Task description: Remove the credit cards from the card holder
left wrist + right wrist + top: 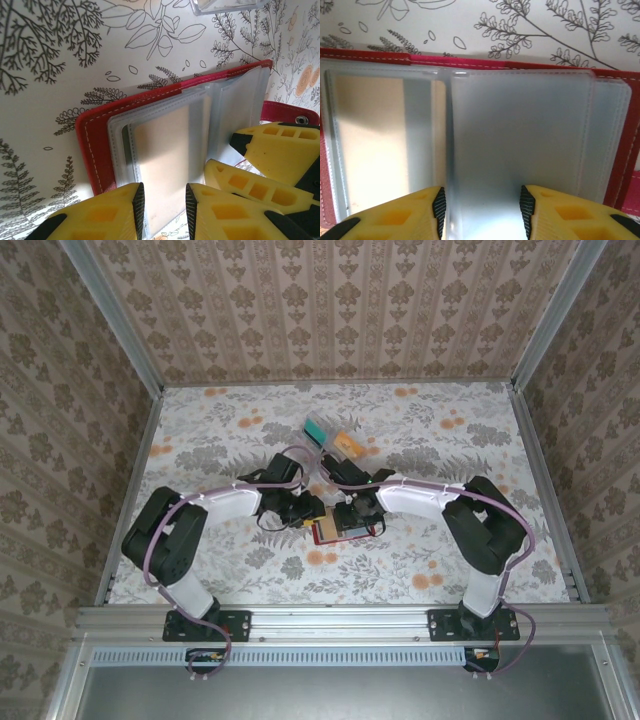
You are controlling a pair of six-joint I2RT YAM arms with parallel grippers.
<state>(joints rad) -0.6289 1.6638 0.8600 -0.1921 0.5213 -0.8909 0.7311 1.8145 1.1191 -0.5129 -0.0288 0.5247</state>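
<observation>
Card holder (345, 531) lay open on floral surface (480, 450), near centre, between both tools, red cover down, clear sleeves up. Left tool (162, 202) was narrow: small gap between yellow fingers, set at near edge of one sleeve (150, 150); grip or contact could not be told. Pale credit card (167, 160) sat inside that sleeve. Right tool (480, 205) was wider, 2 fingers astride frosted middle sleeve, nothing clamped. Clear rack (330, 437) with teal and orange cards stood behind holder, apart from it
</observation>
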